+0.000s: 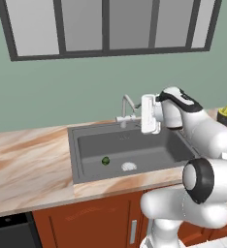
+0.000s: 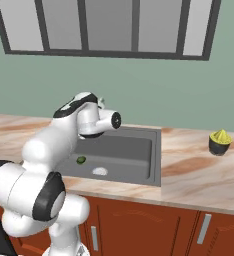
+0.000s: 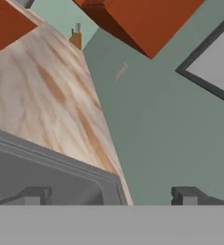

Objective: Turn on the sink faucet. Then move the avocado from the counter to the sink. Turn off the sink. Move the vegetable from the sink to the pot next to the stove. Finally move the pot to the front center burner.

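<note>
Avocado (image 1: 105, 161) sits on the sink (image 1: 86, 145) floor, at 9 o'clock from the drain (image 1: 128, 166). Hand (image 3: 111, 195) spread wide, holding nothing, up by the faucet (image 1: 127, 110). Avocado likely light, firm, rolls easily; pinch across its short middle.

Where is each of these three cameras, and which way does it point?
Left base view: behind the arm's left, looking down at the sink; the arm rises at lower right.
Right base view: behind its right; arm at lower left.
Hand view: on the hand, tilted along the counter and wall; open gripper.
Both base views share the avocado.
</note>
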